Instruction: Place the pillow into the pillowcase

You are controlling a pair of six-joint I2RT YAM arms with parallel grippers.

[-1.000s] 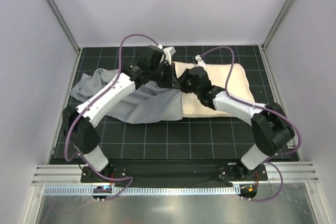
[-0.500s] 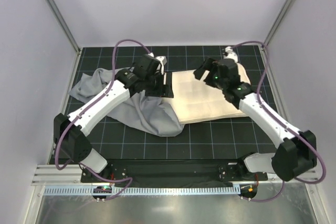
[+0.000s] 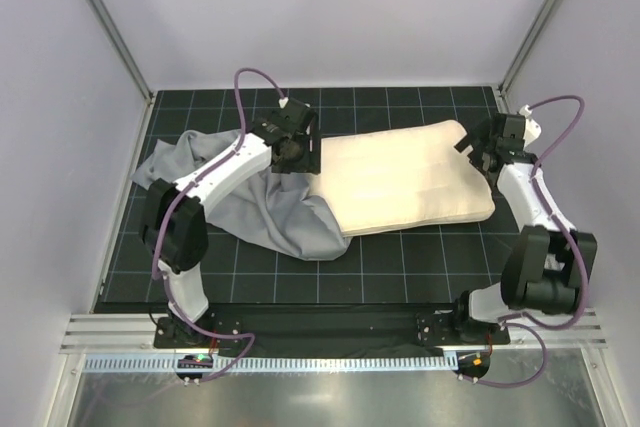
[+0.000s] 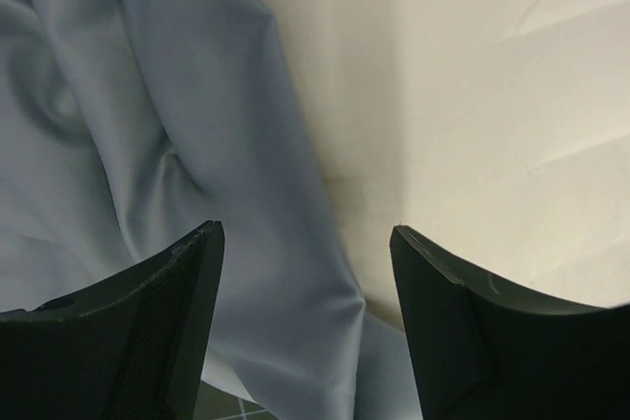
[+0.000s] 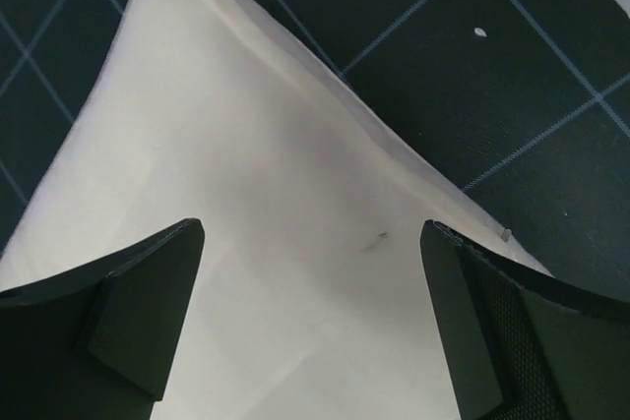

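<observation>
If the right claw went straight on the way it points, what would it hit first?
Probably the pillow, near its corner, straight ahead of the open right gripper; depth is unclear.

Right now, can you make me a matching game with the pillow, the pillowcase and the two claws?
1 pillow
2 pillowcase
3 left claw
4 right claw

A open, over a pillow corner
B blue-grey and wrinkly
C open, over where the pillowcase meets the pillow
D cream

Pairs: 1-D, 2-B, 3-C, 4-A.
</observation>
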